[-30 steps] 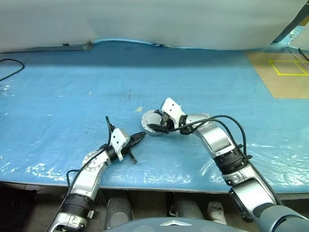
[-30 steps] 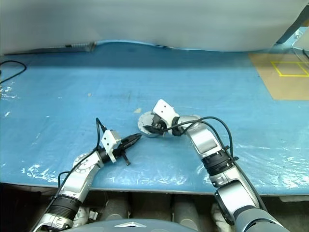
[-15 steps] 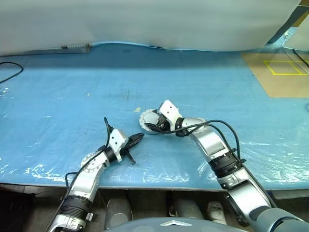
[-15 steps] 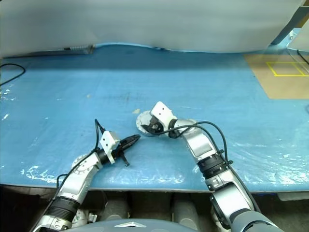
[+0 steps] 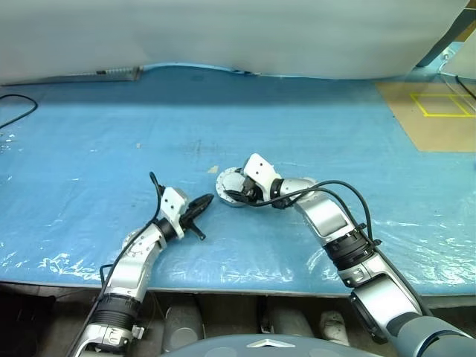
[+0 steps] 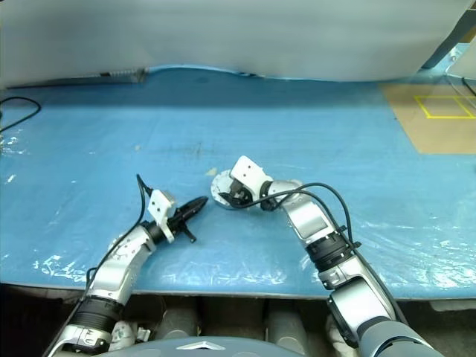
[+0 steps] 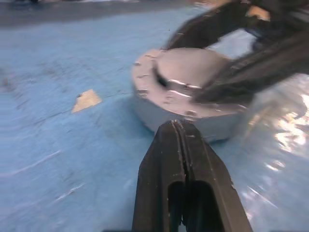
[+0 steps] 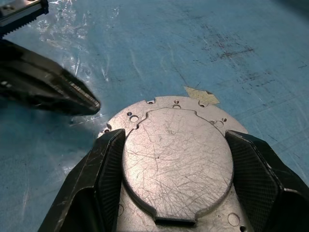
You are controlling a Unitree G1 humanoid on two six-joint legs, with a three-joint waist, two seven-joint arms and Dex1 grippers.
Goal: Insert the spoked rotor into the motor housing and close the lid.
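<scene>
Blue sheet [image 5: 312, 134], housing [image 7: 169, 121] sitting mid-table with lid [image 8: 176, 162] on. Right gripper [image 8: 176, 169] straddling lid, seating it. Left gripper [image 7: 181, 133] pinched empty, just left. Next: probably press flush.

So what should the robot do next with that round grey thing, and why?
Probably press the lid gently down and then let go. It already lies plain side up on the motor housing, with the right gripper straddling its raised centre. The left gripper is shut and empty beside the housing, so it could steady the side. I cannot tell if the lid is fully seated.
</scene>
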